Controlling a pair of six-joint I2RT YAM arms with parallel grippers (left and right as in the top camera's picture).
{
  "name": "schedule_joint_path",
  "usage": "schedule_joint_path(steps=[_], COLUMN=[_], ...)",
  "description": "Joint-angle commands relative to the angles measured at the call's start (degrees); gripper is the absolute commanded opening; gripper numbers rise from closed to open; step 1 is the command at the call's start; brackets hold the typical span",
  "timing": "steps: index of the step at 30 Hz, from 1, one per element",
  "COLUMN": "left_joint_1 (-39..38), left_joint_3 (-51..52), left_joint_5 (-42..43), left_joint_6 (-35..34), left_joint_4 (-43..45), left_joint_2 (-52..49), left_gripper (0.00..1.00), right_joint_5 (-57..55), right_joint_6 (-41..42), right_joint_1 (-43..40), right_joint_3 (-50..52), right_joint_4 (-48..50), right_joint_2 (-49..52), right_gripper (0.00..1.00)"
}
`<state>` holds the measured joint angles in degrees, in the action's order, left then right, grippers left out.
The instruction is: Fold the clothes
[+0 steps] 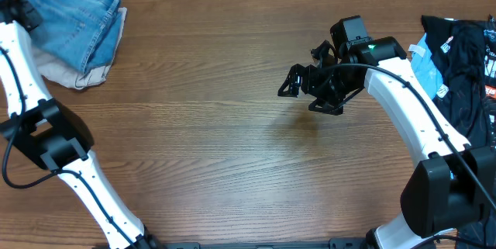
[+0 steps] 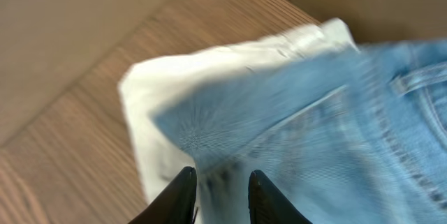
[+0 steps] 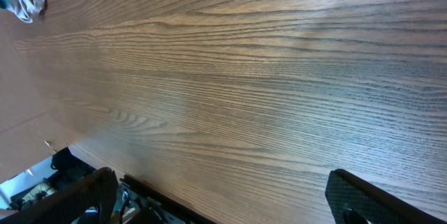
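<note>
Folded light blue denim jeans lie at the far-left corner of the wooden desk, on top of folded beige trousers. Left tool sits at the jeans edge, fingers slightly apart. View is blurry, so cannot tell if cloth is pinched. Right tool is spread wide, holding nothing, above mid-desk. Black printed garment at right edge.

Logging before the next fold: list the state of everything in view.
jeans: folded, stacked on the beige trousers
beige trousers: flat under the jeans
black garment: heaped, unfolded
left fingers: narrowly parted over the jeans, grip unclear
right fingers: wide open, empty
</note>
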<state>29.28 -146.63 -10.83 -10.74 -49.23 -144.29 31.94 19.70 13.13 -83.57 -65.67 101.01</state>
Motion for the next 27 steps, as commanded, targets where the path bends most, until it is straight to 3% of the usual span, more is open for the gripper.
schedule_joint_path(steps=[1,5,9,16,21,27], left_joint_1=[1.99,2.82,2.56,-0.90,-4.07,-6.51], left_joint_3=[-1.81,-1.60,-1.64,-1.70,-1.70,-1.60], left_joint_5=[-1.84,-1.77,-1.53,10.71,10.23,10.27], left_joint_6=[0.07,0.04,0.02,-0.50,-2.14,-2.16], left_joint_4=[0.35,-0.42,-0.55,-1.70,2.19,6.43], left_joint_2=[-0.61,-0.74,-0.28,0.68,0.24,-1.40], left_gripper=[0.30,0.42,0.45,0.32,0.04,0.04], right_joint_5=[-0.39,-0.39,-0.39,-0.37,-0.37,-0.42], right_joint_6=[0.31,0.33,0.31,0.33,0.31,0.28], right_joint_1=[0.02,0.02,0.02,0.02,0.04,0.04], right_joint_3=[-0.39,-0.39,-0.39,-0.39,-0.39,-0.39], right_joint_4=[-0.20,-0.26,-0.22,0.61,0.50,0.48], right_joint_2=[-0.07,-0.07,-0.07,-0.07,-0.07,-0.07], right_gripper=[1.00,1.00,1.00,1.00,1.00,1.00])
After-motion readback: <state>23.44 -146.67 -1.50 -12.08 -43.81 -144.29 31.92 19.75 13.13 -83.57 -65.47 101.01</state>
